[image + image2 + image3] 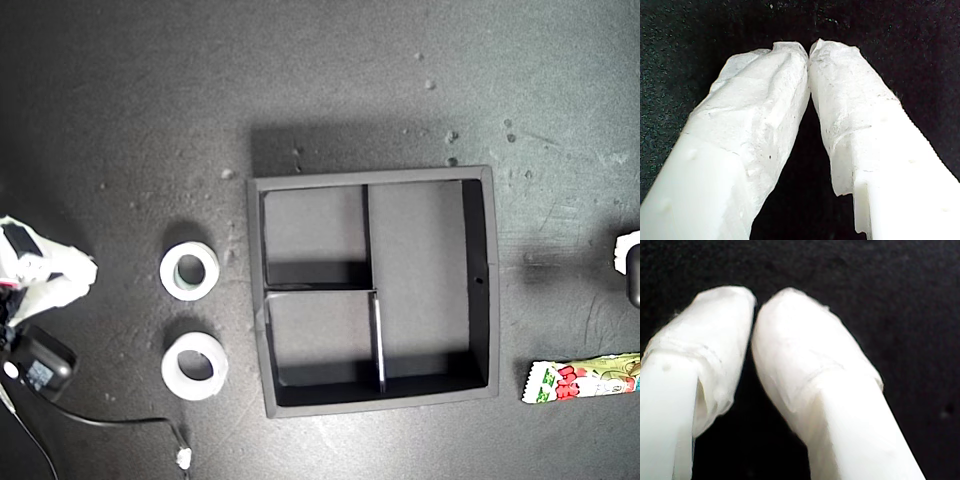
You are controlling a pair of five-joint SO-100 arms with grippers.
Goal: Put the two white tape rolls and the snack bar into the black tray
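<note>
Dark, matte and speckled with pale crumbs, the table (120,110) fills the exterior view. Near its middle sits the black tray (480,345), square and low-walled, with two small compartments toward that view's left and one long one toward its right; all three are bare.

Two white tape rolls lie flat on the table just off the tray's left wall in the exterior view, apart from it and from each other: one roll (189,271) level with the upper small compartment, the other roll (194,366) level with the lower one. The snack bar (580,380) lies at that view's right edge, near the tray's lower right corner, and runs out of frame.

An arm (45,275) with white wrapping shows at the exterior view's left edge, above a dark block (40,365) with a cable (100,420). Part of another arm (630,262) shows at the right edge. Neither wrist view reveals which is which.

The wrist views show the jaws. My first end effector (809,50) has its taped tips touching, with nothing between them. My second end effector (754,307) is likewise closed and empty, over bare dark surface. Neither wrist view shows the tray, rolls or bar.
</note>
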